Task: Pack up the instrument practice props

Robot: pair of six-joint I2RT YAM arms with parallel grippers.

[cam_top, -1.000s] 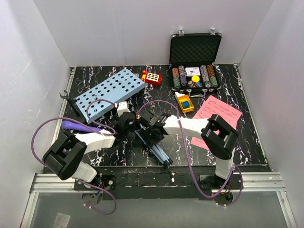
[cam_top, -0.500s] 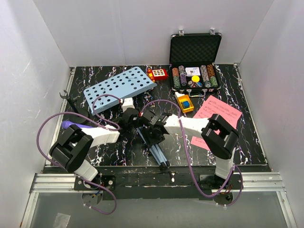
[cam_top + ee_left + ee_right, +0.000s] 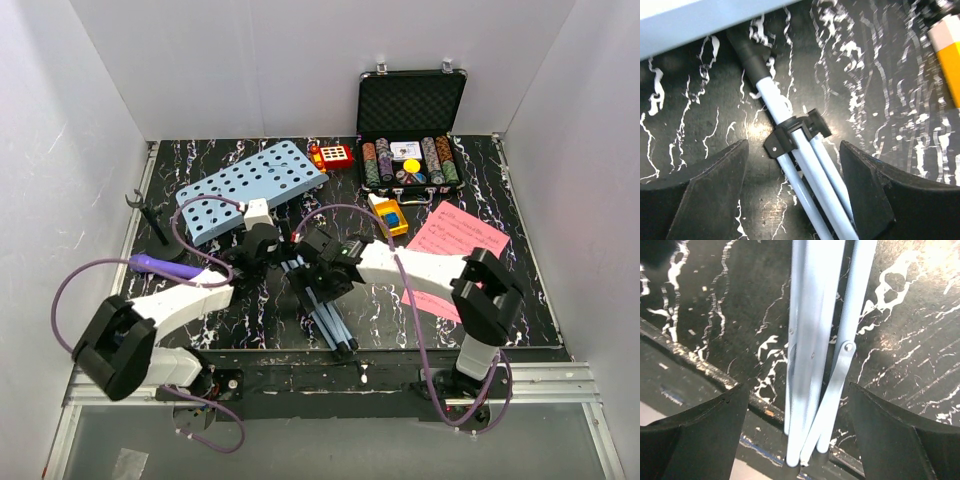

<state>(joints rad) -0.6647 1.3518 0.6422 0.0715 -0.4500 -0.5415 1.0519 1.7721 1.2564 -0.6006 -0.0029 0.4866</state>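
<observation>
Left gripper (image 3: 792,145) and right gripper (image 3: 797,387) are spread open astride the music stand (image 3: 250,185) (nothing gripped); closed off-centre, its tripod legs (image 3: 807,340) could be skewed.

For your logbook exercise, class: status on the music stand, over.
Left gripper, right gripper open, straddling tripod legs. Music stand lying down. Yellow toy nearby.

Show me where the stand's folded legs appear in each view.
Top external: legs centre, slanting toward the near edge.
Left wrist: legs centre, below a black clamp.
Right wrist: legs centre, running top to bottom.
Shared landmark: the black marbled table.
</observation>
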